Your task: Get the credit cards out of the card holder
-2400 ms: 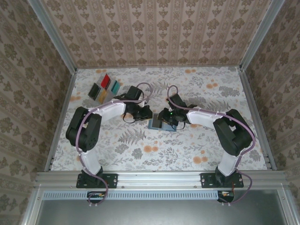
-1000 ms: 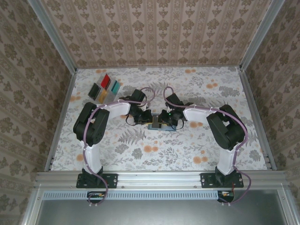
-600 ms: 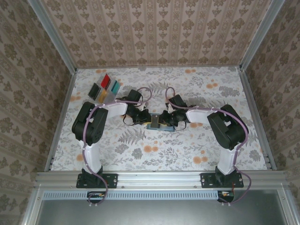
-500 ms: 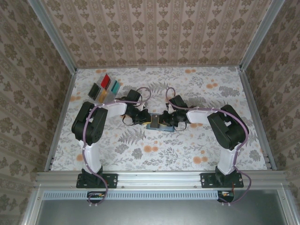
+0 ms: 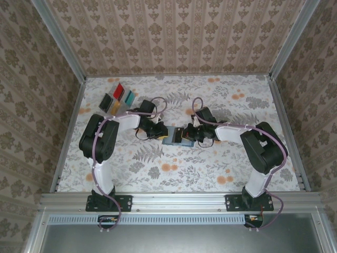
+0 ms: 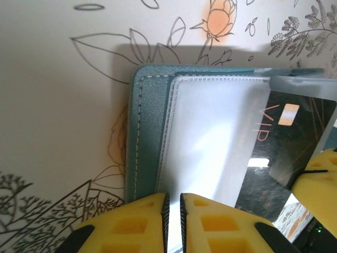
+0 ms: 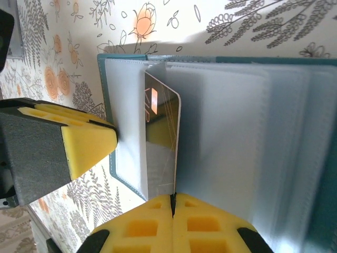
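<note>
The teal card holder [image 5: 172, 138] lies open mid-table, its clear sleeves fanned out [image 7: 253, 132]. A black credit card [image 7: 160, 126] marked VIP [image 6: 279, 153] sticks partway out of a sleeve. My right gripper [image 7: 172, 197] is shut on that card's near edge and stands at the holder's right [image 5: 188, 135]. From the holder's left, my left gripper [image 5: 159, 132] reaches over a clear sleeve of the holder [image 6: 147, 137], its jaws [image 6: 172, 196] slightly open. Red [image 5: 118, 88], teal [image 5: 128, 96], black [image 5: 106, 101] and yellow [image 5: 115, 108] credit cards lie at the back left.
Metal rails [image 5: 68, 126] and patterned walls close in the floral table on three sides. Both arms bend inward and meet at the middle of the table, their fingers a few centimetres apart over the holder.
My right gripper has closed onto the black card. Both wrists have dropped closer to the holder, which has turned a little, and the right elbow has swung outward.
</note>
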You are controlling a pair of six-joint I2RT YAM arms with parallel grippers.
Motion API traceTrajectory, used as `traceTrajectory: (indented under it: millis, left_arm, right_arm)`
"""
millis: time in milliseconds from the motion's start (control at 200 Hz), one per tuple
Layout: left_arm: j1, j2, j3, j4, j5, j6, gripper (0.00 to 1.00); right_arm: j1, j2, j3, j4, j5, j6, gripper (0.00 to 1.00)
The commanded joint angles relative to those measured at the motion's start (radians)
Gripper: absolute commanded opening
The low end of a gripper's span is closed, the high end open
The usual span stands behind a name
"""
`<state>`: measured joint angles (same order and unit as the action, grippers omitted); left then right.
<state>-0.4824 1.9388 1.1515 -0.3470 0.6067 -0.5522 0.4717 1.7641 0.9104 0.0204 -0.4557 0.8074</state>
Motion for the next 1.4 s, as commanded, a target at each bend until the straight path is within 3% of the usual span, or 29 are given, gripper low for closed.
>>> traceTrajectory:
  millis: [0,420,645,885,1055,1395]
  left_arm:
    - [0.006,-0.021,-0.009,-0.037,-0.006,0.032,0.17]
    - [-0.017,-0.117,0.028,-0.05,-0.028,0.027,0.16]
    - [-0.078,-0.018,0.088,-0.043,-0.029,0.009,0.14]
    - [-0.106,0.057,0.145,-0.148,-0.161,0.044,0.12]
    - [-0.123,0.062,0.133,-0.178,-0.23,0.047,0.1]
    - [-0.134,0.093,0.12,-0.168,-0.212,0.049,0.1]
  right_arm:
    - [-0.002,-0.021,-0.014,-0.004,0.003,0.023,0.01]
    - [-0.002,0.055,0.02,-0.031,-0.002,0.025,0.06]
    - [-0.001,0.064,0.023,-0.047,0.025,0.03,0.15]
    - [-0.001,0.062,0.032,-0.095,0.064,0.033,0.23]
    - [0.001,0.077,0.031,-0.088,0.06,0.036,0.24]
    - [0.007,0.083,0.028,-0.015,0.014,0.051,0.21]
